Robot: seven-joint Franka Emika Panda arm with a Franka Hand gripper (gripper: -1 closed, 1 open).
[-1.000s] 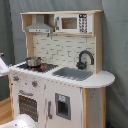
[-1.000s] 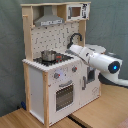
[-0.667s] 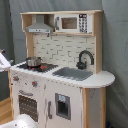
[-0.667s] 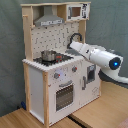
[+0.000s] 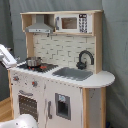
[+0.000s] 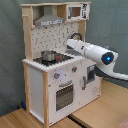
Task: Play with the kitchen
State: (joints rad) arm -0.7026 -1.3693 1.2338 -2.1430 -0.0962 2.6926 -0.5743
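Observation:
The kitchen point(image 5: 60, 75) is a tall white and light-wood toy with a grey hood, a microwave shelf, a black stovetop point(image 5: 35, 66), a grey sink point(image 5: 74, 73) and a black faucet point(image 5: 85, 57). A small metal pot point(image 5: 33, 61) sits on the stovetop. The oven door point(image 6: 63, 96) and knobs point(image 6: 57, 76) face the second exterior view. In that view my white arm point(image 6: 97, 53) reaches in from the right, and my gripper point(image 6: 70, 44) hangs above the counter near the stovetop. A white part of the arm point(image 5: 6, 56) shows at the first exterior view's left edge.
Grey curtains hang behind the kitchen in both exterior views. It stands on a light wooden table top point(image 6: 95, 115). A rounded white arm part point(image 5: 22, 121) fills the bottom left corner of the first exterior view.
In the second exterior view the arm has swung left and slightly up, closer over the counter. The pot and the kitchen have not moved.

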